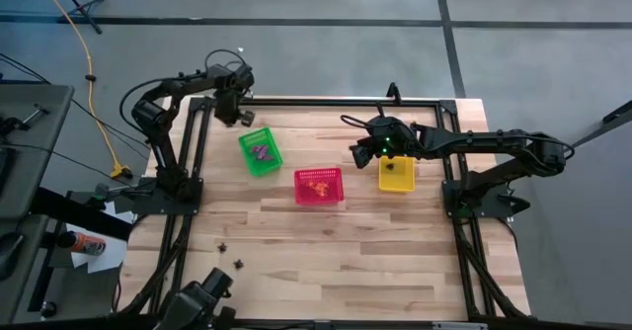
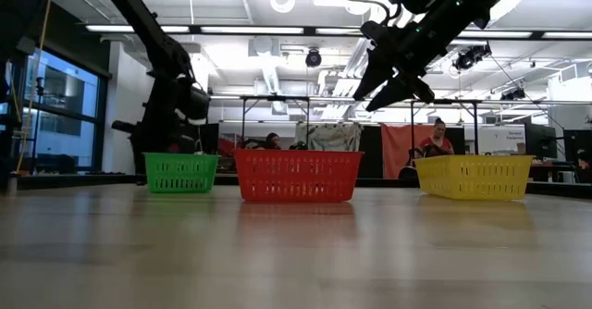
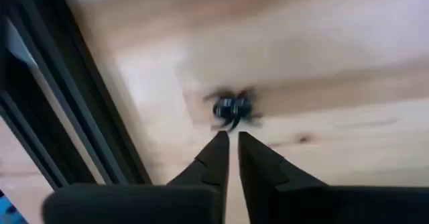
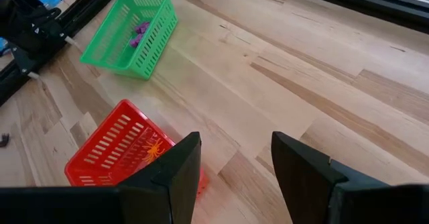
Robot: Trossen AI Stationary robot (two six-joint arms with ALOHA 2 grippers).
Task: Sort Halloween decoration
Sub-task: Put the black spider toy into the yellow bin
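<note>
Hovering your left gripper (image 3: 233,138) over a black trinket (image 3: 231,108) beyond the green basket (image 1: 260,152), fingers nearly pinched, grasping nothing (right gripper (image 4: 234,157) waits released).

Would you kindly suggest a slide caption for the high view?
Green basket, red basket and yellow basket in a row; right gripper open beside the yellow one.

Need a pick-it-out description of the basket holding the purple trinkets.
On the wooden table, three mesh baskets sit in a loose row. Take the green basket, at the left-arm end, beside the red basket. It is the only green one, and purple trinkets lie inside it.
</note>
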